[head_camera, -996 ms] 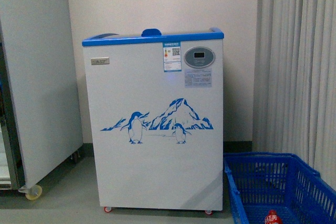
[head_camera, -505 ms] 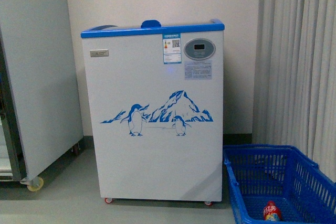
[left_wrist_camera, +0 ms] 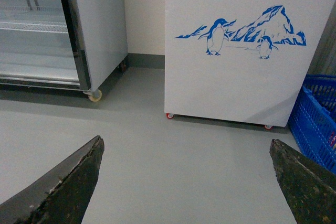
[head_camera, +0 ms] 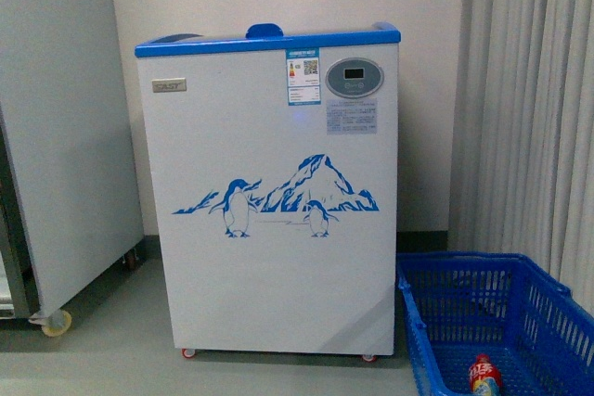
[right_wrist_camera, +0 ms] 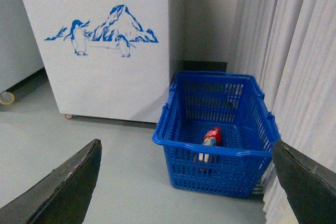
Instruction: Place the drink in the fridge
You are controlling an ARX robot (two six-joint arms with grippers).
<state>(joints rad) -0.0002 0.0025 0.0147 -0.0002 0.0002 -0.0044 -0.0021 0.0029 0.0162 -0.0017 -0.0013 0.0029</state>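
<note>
The fridge (head_camera: 269, 192) is a waist-high white chest with a blue top rim, a penguin-and-mountain graphic and an oval grey panel; it also shows in the left wrist view (left_wrist_camera: 241, 77) and the right wrist view (right_wrist_camera: 105, 72). The drink (right_wrist_camera: 212, 136), a red-labelled bottle, lies in a blue basket (right_wrist_camera: 252, 156); in the front view the drink (head_camera: 484, 376) sits low at the right inside the basket (head_camera: 445, 271). My left gripper (left_wrist_camera: 186, 182) is open over bare floor, well short of the fridge. My right gripper (right_wrist_camera: 186, 182) is open, short of the basket, holding nothing.
A taller grey-white cabinet on casters (head_camera: 56, 136) stands left of the fridge, its door shut in the left wrist view (left_wrist_camera: 94, 24). Pale curtains (head_camera: 529, 108) hang at the right behind the basket. Grey floor (left_wrist_camera: 157, 145) stretches between me and the fridge.
The front view has shifted: the fridge sits higher and slightly larger in frame, and more of the basket and the drink shows at the lower right.
</note>
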